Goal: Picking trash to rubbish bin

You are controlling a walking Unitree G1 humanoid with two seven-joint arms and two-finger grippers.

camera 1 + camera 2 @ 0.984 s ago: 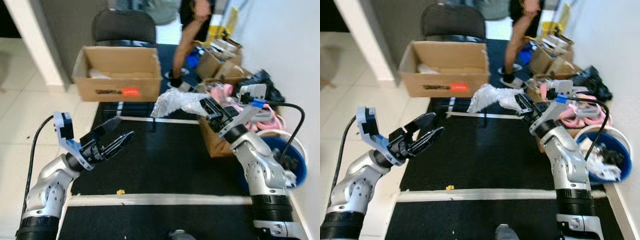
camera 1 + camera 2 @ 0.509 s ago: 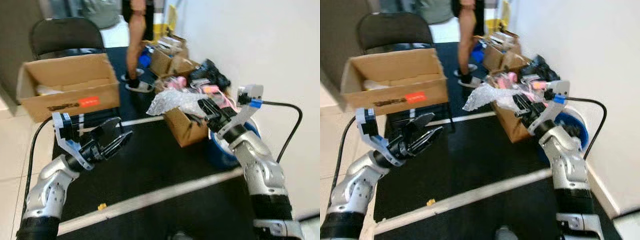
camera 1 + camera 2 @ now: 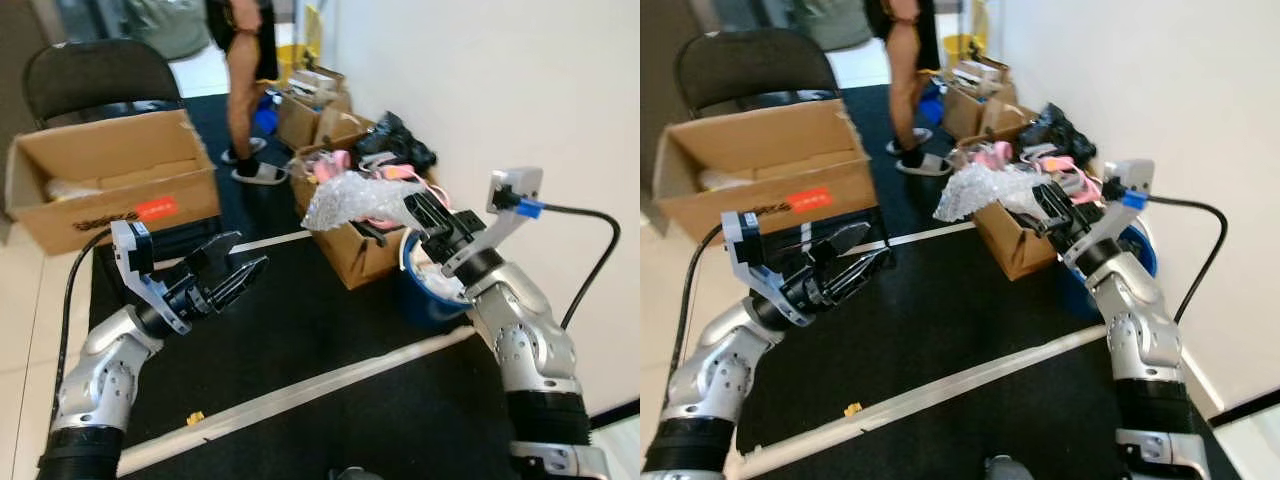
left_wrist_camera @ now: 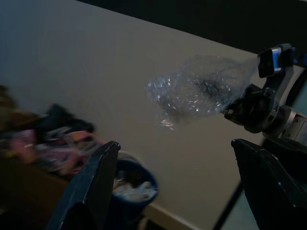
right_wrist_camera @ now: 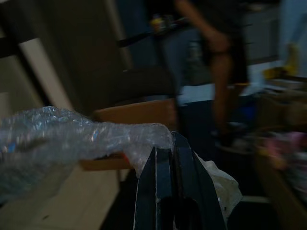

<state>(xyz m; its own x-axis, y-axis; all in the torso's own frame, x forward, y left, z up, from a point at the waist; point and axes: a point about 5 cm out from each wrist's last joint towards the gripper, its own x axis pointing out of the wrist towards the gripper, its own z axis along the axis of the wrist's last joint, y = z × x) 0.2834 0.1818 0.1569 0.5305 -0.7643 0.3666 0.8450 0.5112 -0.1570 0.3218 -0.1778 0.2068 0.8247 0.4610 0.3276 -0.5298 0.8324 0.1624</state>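
Observation:
My right gripper (image 3: 413,211) is shut on a crumpled sheet of clear bubble wrap (image 3: 352,201), held in the air above a brown carton. The same wrap (image 5: 72,139) bulges out from the closed fingers (image 5: 165,191) in the right wrist view, and it hangs in front of the white wall as a clear bundle (image 4: 199,89) in the left wrist view. A blue rubbish bin (image 3: 432,292) with white trash inside stands by the wall, just below and behind my right wrist. My left gripper (image 3: 238,272) is open and holds nothing, raised over the black mat.
A large open cardboard box (image 3: 110,189) sits at the left with a black chair (image 3: 90,77) behind it. A small brown carton (image 3: 355,250) with pink things stands beside the bin. A person's legs (image 3: 243,80) stand at the back. A white strip (image 3: 300,390) crosses the mat.
The camera has swung to the right, bringing the wall into fuller view, with the blue bin now more hidden behind my right arm. My right gripper still holds the bubble wrap, now closer over the bin.

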